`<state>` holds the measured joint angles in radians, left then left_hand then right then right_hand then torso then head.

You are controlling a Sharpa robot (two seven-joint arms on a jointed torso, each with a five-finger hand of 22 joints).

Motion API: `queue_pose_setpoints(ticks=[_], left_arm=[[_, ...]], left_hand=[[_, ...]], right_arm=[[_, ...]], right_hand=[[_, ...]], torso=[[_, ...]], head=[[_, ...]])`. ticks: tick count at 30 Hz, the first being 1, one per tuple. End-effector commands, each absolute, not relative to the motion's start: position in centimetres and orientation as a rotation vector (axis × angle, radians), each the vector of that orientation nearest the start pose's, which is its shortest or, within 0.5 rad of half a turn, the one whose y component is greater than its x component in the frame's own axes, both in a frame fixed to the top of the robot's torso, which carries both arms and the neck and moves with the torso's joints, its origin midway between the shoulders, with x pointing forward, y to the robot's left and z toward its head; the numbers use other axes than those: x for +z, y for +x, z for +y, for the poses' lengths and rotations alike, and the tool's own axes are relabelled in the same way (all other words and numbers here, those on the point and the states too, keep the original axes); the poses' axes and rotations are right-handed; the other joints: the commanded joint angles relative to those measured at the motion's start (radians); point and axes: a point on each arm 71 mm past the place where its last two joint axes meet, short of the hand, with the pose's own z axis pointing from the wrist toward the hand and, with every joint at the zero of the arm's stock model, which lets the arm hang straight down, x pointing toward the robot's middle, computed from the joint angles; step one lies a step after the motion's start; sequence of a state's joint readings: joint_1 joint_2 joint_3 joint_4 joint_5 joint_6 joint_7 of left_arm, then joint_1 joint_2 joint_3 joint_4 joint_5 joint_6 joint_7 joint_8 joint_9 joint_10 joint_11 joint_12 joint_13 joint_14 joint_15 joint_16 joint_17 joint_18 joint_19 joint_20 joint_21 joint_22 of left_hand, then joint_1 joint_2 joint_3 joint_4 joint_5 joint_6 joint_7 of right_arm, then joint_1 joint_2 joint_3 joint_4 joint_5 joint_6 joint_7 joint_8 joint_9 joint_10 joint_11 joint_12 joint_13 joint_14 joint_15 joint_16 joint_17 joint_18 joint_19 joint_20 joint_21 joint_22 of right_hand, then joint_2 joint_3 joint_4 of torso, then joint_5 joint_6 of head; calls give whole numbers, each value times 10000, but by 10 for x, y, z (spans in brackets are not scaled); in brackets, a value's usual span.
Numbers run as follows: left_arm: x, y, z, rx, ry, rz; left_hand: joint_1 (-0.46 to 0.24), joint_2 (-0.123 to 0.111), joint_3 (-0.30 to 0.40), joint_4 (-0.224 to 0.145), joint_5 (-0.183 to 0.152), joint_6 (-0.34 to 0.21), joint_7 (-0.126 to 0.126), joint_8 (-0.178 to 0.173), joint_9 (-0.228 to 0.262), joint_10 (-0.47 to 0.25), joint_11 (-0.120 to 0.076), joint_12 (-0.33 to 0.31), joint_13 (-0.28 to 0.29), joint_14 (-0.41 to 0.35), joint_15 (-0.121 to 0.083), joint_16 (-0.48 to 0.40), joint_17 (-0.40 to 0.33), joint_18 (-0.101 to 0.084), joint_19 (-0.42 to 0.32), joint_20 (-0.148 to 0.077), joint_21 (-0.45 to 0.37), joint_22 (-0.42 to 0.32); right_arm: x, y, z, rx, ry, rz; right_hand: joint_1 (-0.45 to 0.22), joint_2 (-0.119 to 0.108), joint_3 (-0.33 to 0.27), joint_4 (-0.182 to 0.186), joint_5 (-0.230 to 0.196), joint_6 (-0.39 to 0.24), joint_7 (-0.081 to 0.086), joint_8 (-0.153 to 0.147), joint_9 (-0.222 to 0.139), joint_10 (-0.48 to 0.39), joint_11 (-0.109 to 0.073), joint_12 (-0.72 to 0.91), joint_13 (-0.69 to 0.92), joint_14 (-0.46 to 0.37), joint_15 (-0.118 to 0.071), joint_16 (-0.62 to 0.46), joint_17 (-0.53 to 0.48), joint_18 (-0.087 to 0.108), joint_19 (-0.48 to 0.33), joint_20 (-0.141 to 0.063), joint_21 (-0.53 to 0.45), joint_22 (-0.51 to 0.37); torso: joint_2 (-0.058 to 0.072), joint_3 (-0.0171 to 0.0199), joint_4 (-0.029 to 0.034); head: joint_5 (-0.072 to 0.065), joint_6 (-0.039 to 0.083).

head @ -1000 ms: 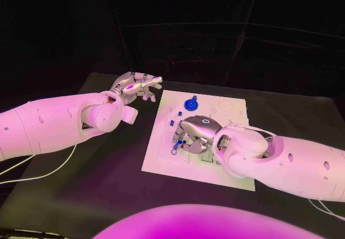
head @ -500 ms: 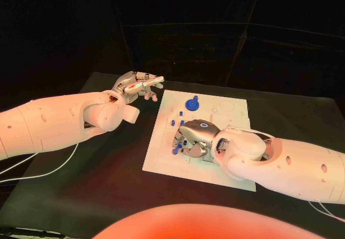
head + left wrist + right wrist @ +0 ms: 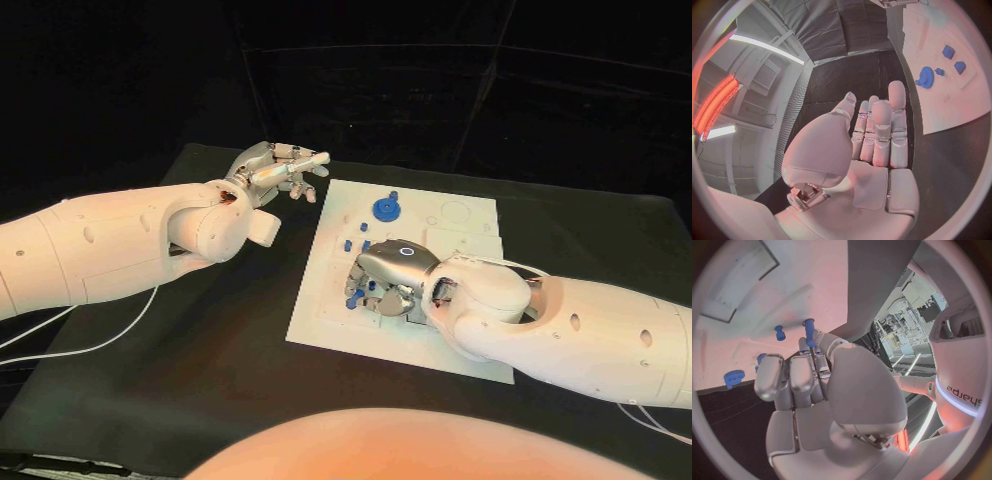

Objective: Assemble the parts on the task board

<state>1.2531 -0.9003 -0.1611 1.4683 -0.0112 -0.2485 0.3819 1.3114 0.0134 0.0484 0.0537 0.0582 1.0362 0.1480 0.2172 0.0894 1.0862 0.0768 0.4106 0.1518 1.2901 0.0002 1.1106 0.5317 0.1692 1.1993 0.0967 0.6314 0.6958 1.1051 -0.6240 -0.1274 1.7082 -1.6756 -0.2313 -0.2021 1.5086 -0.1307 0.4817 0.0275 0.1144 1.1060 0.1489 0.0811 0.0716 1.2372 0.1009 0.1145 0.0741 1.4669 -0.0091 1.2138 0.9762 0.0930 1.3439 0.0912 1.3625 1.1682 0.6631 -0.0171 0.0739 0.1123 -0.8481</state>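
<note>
The task board (image 3: 433, 290) is a white rectangular plate lying flat at the centre of the black tabletop (image 3: 188, 370), its surface marked with shallow outlined recesses. A blue gear (image 3: 384, 209) with a short stem stands near the board's upper edge, and small blue pieces (image 3: 346, 243) sit just below it toward the left margin.

The right hand (image 3: 387, 275) rests over the middle of the board, fingers (image 3: 786, 377) curled downward and close together. In the right wrist view a blue peg (image 3: 809, 331) stands at the fingertips, apparently pinched, with a second blue peg (image 3: 779, 332) just beside it on the plate. The hand and forearm cover much of the board's lower right in the head view, so that portion cannot be inspected.

The left hand (image 3: 281, 170) hovers at the upper left of the frame, off the board's top left corner, holding nothing; its fingers (image 3: 879, 130) are extended and lie nearly side by side.

Compared with half a second ago, neither hand nor any blue part has shifted noticeably.
</note>
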Motion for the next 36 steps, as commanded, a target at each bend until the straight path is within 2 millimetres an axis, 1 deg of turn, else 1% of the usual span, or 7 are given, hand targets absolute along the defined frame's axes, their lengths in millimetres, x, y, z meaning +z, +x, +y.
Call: queue_pose_setpoints(ticks=[1, 12, 17, 23, 30, 32, 36], left_arm=[[-198, 491, 253, -14542, -11024, 14929], [-198, 490, 253, -14547, -11034, 14956], [-198, 490, 253, -14549, -11039, 14967], [-198, 490, 253, -14549, -11045, 14979], [-198, 490, 253, -14556, -11052, 15002], [-198, 490, 253, -14556, -11053, 15007], [-198, 490, 253, -14562, -11056, 15018]], left_hand=[[79, -17, 9, -47, -2, -58, 6, 56, -9, -85, 6, 69, -9, -89, -11, -43, -9, 139, 40, 64, -38, -7], [79, -17, 9, -47, -2, -58, 6, 56, -9, -85, 6, 69, -9, -89, -11, -43, -9, 139, 40, 64, -38, -7], [79, -17, 9, -47, -2, -58, 6, 56, -9, -85, 6, 69, -9, -89, -11, -43, -9, 139, 40, 64, -38, -7], [79, -17, 9, -47, -2, -58, 6, 56, -9, -85, 6, 69, -9, -89, -11, -43, -9, 139, 40, 64, -38, -7], [79, -17, 9, -47, -2, -58, 6, 56, -9, -85, 6, 69, -9, -89, -11, -43, -9, 139, 40, 64, -38, -7], [79, -17, 9, -47, -2, -58, 6, 56, -9, -85, 6, 69, -9, -89, -11, -43, -9, 139, 40, 64, -38, -7], [83, -18, -7, -50, -3, -71, 13, 54, -12, -101, 12, 73, -14, -96, -7, -49, -25, 138, 41, 66, -45, -16]], right_arm=[[-233, 385, -44, 8443, -5890, 17607], [-237, 384, -38, 7937, -6604, 17714], [-236, 383, -34, 8094, -6628, 17523], [-235, 383, -32, 8275, -6510, 17328], [-232, 384, -33, 8435, -6154, 17061], [-231, 384, -33, 8509, -5978, 16909], [-228, 385, -37, 8685, -5589, 16560]], right_hand=[[-37, 82, 53, -15, 48, 52, -4, 32, -2, 402, -328, 17, 7, 94, -67, 31, -2, -62, 31, -6, 49, 11], [-150, 54, 51, -39, 32, 14, 14, 0, -14, 374, -312, -31, 1, 91, -52, 30, -11, -59, 17, 5, 45, -1], [-518, -88, -55, 18, 86, -325, 92, -174, -68, 95, -218, -244, -57, 94, 27, 55, 8, -62, 2, 65, 41, -9], [-864, -242, -216, 113, 111, -698, 86, -192, -72, -233, -153, -457, -93, 87, 82, 62, -8, -51, -25, 125, 18, -49], [-1213, -442, -472, 199, 109, -960, 115, -172, -56, -1069, -27, -521, -118, 33, 198, -14, -153, -14, -143, 222, -91, -229], [-1321, -501, -700, 212, 79, -1182, 131, -176, -61, -1554, 28, -477, -107, -26, 240, -128, -326, 37, -290, 269, -235, -469], [-1428, -525, -1292, 242, 78, -1632, 127, -177, -62, -2294, 91, -420, -91, -169, 284, -472, -813, 159, -648, 320, -619, -1089]], torso=[[4, -4, 0], [-2, -3, 2], [-5, -5, 8], [-7, -4, 3], [-3, -5, -4], [1, 0, -8], [-3, 2, -3]], head=[[3, -18], [-6, -39], [1, -38], [6, -29], [1, -31], [-6, -21], [-27, -20]])
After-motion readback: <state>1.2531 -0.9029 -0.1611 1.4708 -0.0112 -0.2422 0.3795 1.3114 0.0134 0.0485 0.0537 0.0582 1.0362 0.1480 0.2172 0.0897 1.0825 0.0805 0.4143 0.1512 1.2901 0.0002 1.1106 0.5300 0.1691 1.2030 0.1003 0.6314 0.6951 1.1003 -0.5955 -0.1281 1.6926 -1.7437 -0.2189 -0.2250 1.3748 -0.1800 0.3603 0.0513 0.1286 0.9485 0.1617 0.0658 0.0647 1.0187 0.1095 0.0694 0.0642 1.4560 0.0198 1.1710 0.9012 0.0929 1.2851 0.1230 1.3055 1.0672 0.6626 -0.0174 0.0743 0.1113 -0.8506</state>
